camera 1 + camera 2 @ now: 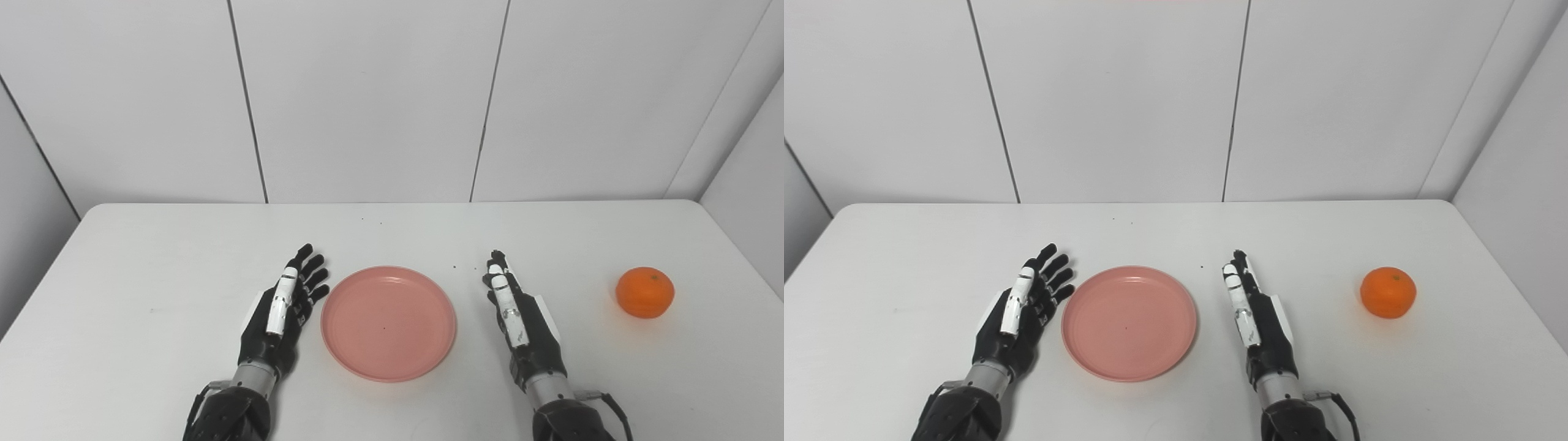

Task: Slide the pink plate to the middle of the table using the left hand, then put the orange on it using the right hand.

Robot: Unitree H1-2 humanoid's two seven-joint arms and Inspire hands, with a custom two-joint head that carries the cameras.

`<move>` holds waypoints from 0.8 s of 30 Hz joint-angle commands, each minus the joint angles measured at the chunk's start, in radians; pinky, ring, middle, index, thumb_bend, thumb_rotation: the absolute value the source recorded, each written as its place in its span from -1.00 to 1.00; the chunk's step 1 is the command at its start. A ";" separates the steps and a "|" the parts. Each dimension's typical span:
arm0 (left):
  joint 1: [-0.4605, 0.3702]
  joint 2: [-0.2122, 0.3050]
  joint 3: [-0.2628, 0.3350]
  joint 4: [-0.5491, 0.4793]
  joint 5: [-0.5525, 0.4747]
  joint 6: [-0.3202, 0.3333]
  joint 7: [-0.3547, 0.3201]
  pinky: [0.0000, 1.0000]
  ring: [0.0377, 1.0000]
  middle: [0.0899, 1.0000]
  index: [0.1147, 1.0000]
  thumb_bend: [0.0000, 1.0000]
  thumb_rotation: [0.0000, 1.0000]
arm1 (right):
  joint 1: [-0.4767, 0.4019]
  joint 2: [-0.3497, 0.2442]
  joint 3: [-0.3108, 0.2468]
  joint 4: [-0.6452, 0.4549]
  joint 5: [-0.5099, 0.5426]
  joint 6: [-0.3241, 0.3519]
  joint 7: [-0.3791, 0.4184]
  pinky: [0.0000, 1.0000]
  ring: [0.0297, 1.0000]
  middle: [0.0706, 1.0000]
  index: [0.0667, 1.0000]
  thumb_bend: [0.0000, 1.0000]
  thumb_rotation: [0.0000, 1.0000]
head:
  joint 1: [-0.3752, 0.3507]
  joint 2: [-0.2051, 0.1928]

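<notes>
Plate (pixel 389 323): set mid-table (pixel 153 257), between both hands.
Left hand (pixel 278 318): just left of plate.
Right hand (pixel 520 321): right of plate.
Orange (pixel 644 292): far right, well apart.

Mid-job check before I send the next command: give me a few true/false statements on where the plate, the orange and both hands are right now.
1. The pink plate lies between the two hands. True.
2. The orange sits on the plate. False: it rests on the table, off to the right of the right hand.
3. The right hand holds the orange. False: it is open and empty, apart from the fruit.
4. The left hand is open beside the plate's left rim. True.
5. The plate is empty. True.
</notes>
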 commanded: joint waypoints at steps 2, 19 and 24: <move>-0.009 0.015 0.004 0.007 0.003 -0.032 -0.015 0.88 0.87 0.87 0.83 -0.25 1.00 | -0.032 -0.001 0.005 -0.033 -0.017 -0.074 -0.005 0.97 0.92 0.95 0.96 -0.50 1.00 | -0.020 -0.010; -0.013 0.051 0.040 0.086 -0.037 -0.093 -0.081 0.90 0.88 0.89 0.87 -0.31 1.00 | -0.089 -0.111 0.060 -0.245 -0.442 0.044 -0.021 0.71 0.81 0.84 0.83 0.18 1.00 | -0.166 -0.082; -0.016 0.049 0.055 0.103 -0.069 -0.086 -0.095 0.93 0.89 0.90 0.89 -0.35 1.00 | -0.115 -0.146 0.029 -0.290 -0.528 0.072 -0.016 0.67 0.78 0.82 0.81 0.37 0.95 | -0.218 -0.111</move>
